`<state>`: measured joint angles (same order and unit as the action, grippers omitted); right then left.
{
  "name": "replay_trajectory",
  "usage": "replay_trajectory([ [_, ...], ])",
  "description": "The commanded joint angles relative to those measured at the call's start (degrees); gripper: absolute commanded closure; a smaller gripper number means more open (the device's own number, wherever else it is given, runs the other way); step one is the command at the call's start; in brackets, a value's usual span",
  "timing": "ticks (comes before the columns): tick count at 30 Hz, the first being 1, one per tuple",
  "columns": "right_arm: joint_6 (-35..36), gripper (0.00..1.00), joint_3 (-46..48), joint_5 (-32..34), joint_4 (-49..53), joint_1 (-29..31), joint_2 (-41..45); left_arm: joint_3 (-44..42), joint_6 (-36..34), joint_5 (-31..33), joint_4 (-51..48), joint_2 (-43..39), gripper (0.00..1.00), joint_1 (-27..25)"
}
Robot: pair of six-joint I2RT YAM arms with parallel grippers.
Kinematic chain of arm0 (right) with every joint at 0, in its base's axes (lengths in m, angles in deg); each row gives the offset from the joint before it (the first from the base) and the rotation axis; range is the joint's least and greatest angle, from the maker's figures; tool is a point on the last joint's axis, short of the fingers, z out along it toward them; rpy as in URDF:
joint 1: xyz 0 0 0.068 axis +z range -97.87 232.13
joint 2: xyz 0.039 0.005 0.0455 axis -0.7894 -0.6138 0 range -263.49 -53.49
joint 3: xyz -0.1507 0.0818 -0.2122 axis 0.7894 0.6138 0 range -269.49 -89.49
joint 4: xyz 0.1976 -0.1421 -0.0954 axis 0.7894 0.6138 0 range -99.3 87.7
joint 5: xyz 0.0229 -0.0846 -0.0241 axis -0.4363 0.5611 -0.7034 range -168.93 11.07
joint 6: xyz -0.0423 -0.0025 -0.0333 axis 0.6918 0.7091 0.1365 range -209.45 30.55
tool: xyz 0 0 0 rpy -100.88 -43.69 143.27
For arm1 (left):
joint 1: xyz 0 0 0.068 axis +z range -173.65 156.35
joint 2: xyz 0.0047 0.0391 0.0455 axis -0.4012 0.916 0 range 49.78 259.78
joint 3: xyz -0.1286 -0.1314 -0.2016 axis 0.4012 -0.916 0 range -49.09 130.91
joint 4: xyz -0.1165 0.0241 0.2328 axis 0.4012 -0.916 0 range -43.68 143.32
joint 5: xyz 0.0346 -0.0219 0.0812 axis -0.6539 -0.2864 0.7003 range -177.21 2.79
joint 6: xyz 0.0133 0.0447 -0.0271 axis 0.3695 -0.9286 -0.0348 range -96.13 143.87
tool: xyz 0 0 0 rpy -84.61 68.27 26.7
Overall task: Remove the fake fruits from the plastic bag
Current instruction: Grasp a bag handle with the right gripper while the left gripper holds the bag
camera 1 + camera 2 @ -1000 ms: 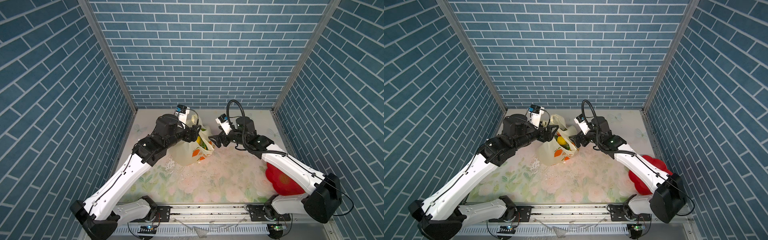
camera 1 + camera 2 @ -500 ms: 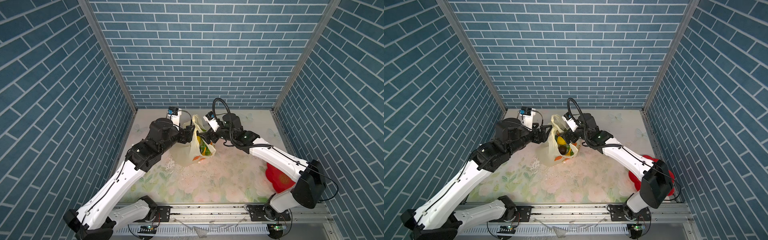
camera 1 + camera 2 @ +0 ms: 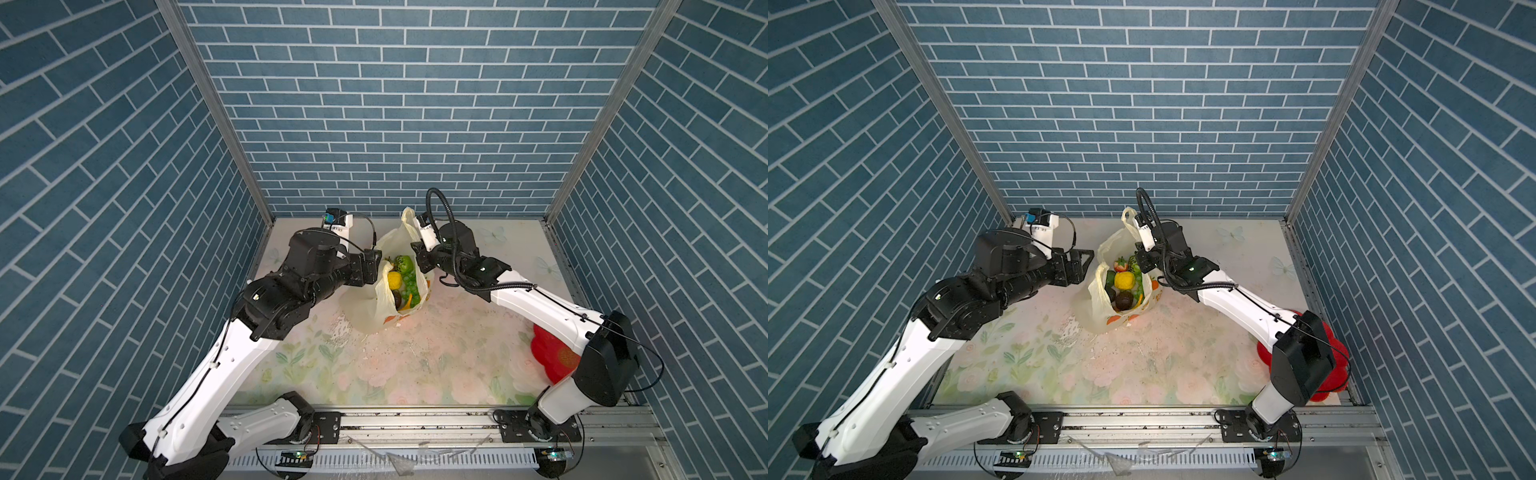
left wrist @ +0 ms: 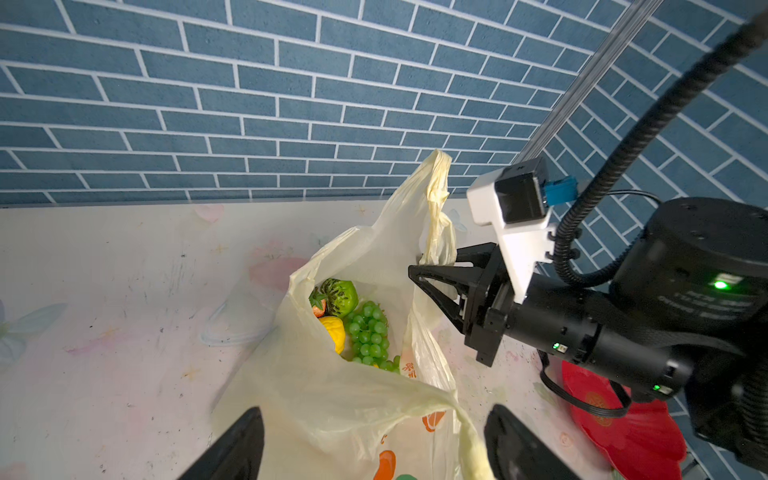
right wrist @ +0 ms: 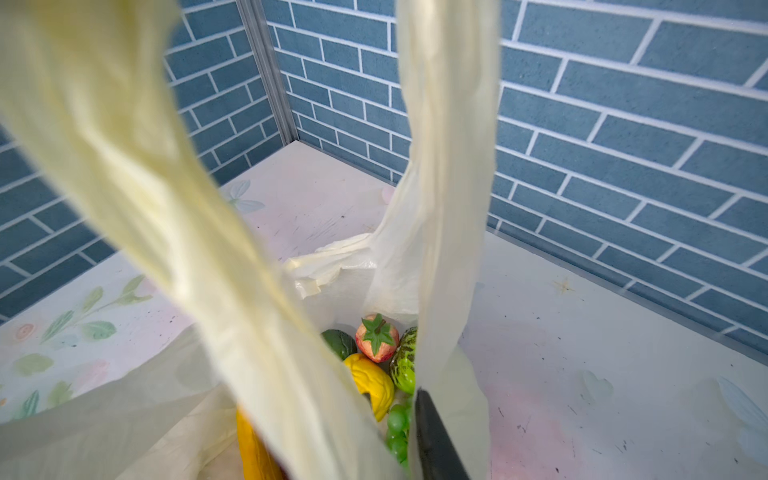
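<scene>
Frame centre: right gripper [image 3: 1139,262] clamped on bag [image 3: 1096,301] handle. Left gripper [image 3: 1086,268] wide, empty, left of mouth; fruits [image 3: 1124,281] just right of it, inside bag.

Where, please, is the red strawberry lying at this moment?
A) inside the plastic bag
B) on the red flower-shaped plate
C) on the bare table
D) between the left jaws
A: the right wrist view shows the strawberry sitting down inside the open plastic bag.
</scene>
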<state>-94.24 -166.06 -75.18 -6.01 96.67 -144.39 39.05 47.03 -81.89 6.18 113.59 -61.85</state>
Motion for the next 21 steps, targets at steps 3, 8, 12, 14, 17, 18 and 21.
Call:
replay_trajectory([
  [3,-1.9,0.86,-1.4,2.1,-2.6,0.2,0.4,8.3,-0.3,2.3,-15.0,5.7,0.14,-4.5],
  [8,-2.5,0.92,-0.1,3.4,-3.4,0.2,0.9,12.3,0.5,5.3,-21.9,9.8,0.14,-7.7],
  [12,-2.9,0.95,0.2,4.8,-3.5,0.2,1.0,11.9,0.4,4.3,-23.2,12.2,0.19,-8.2],
  [14,-3.5,1.0,0.2,6.5,-3.3,0.1,1.1,11.6,0.5,4.4,-23.3,13.6,0.26,-8.2],
  [17,-4.6,1.0,0.3,8.9,-3.2,-0.1,1.5,10.4,0.6,3.9,-21.1,14.9,0.43,-6.5],
  [18,-4.9,1.0,0.4,9.6,-3.3,-0.2,1.7,9.7,0.8,3.1,-19.7,15.3,0.55,-4.9],
  [21,-6.9,1.0,0.5,10.6,-3.2,-1.5,2.3,9.5,0.6,-1.7,-14.5,17.2,0.9,1.7],
])
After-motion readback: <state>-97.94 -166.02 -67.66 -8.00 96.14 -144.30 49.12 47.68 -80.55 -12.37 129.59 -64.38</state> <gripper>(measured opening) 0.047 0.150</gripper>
